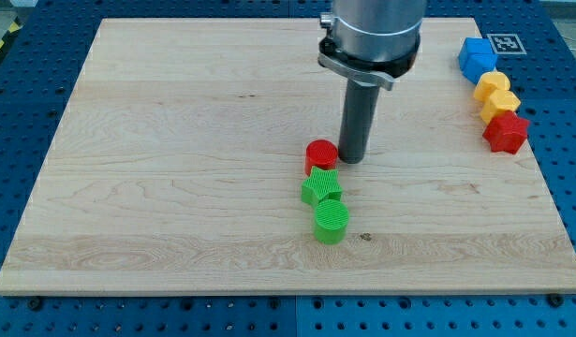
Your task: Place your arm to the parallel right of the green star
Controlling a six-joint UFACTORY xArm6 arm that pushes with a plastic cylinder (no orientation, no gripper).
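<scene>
On the tabletop (175,140), my tip (352,160) sits just right of the red cylinder (320,154) — no fingers here to open or close. The green star (320,186) lies just below; slide down-view, staying clear — level with it.

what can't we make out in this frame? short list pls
- My tip: whether it touches the red cylinder beside it can't be told in the camera view.
- Green star: wedged between the red cylinder and the green cylinder, its points partly hidden.
- Arm: cut off by the view's top.
</scene>
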